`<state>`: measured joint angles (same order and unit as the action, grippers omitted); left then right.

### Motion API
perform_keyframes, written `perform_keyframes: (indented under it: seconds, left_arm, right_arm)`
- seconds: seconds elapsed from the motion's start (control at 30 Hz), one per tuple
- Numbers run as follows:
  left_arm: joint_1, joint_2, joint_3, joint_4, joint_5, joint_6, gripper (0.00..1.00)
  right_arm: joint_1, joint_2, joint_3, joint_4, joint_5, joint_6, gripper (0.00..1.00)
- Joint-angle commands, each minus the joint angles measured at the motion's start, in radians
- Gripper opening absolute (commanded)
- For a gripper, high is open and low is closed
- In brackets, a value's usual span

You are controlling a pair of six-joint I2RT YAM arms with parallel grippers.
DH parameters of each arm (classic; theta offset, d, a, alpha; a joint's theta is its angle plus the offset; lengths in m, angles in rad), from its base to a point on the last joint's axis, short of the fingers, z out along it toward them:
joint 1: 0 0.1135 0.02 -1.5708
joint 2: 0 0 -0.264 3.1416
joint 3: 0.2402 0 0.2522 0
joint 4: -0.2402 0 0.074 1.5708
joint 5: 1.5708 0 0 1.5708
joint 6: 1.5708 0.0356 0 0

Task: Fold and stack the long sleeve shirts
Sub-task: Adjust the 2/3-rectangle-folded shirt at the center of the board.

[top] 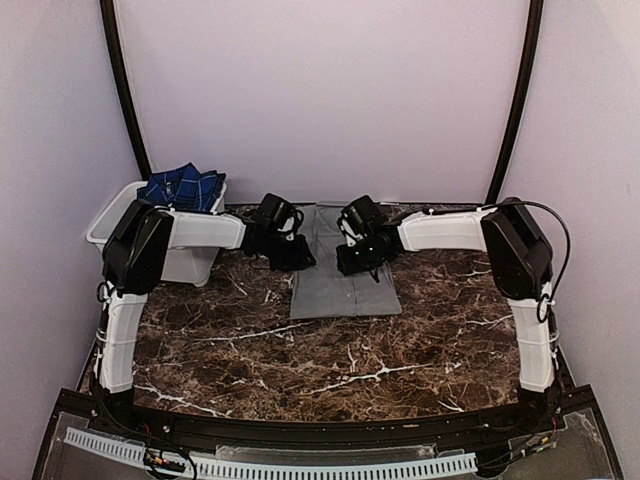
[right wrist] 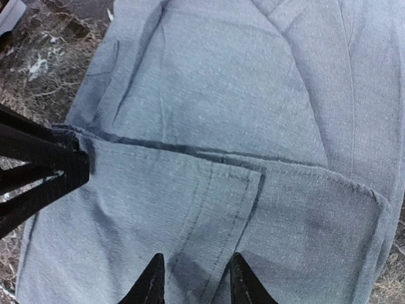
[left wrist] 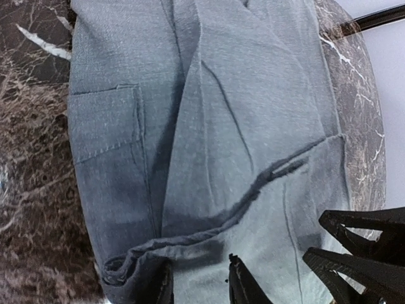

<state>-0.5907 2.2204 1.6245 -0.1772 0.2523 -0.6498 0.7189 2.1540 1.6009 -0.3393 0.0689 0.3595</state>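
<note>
The mid-grey shirt (top: 342,268) lies folded into a long narrow strip at the table's middle back. It fills the left wrist view (left wrist: 240,126) and the right wrist view (right wrist: 240,95). My left gripper (top: 292,252) is at the strip's left edge and my right gripper (top: 362,260) is over its right half. Both hover low over the cloth. The left gripper's (left wrist: 202,286) jaws stand apart over a rumpled fold edge. The right gripper's (right wrist: 197,284) jaws stand apart over a folded-in panel. The navy-and-blue plaid shirt (top: 182,187) lies bunched in the white tub (top: 108,218).
The white tub stands at the back left, beside the left arm. A dark marble table (top: 330,355) carries the shirt. Purple walls and two black poles close off the back. Each wrist view shows the other gripper's black fingers (left wrist: 364,253) (right wrist: 38,166) close by.
</note>
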Motion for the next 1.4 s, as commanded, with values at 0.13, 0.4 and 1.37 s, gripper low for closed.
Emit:
perform_keyframes:
  seconds: [0.13, 0.4, 1.37]
  left_arm:
    - [0.012, 0.082, 0.147, -0.103, 0.006, 0.056, 0.29]
    - [0.012, -0.017, 0.167, -0.211, -0.037, 0.085, 0.38]
    - [-0.122, -0.409, -0.535, -0.092, 0.095, -0.019, 0.4]
  right_arm:
    - [-0.005, 0.04, -0.033, -0.031, 0.088, 0.016, 0.32]
    - [-0.003, 0.01, -0.128, -0.018, 0.064, 0.028, 0.32]
    - [-0.214, 0.004, -0.113, 0.003, 0.025, 0.026, 0.26]
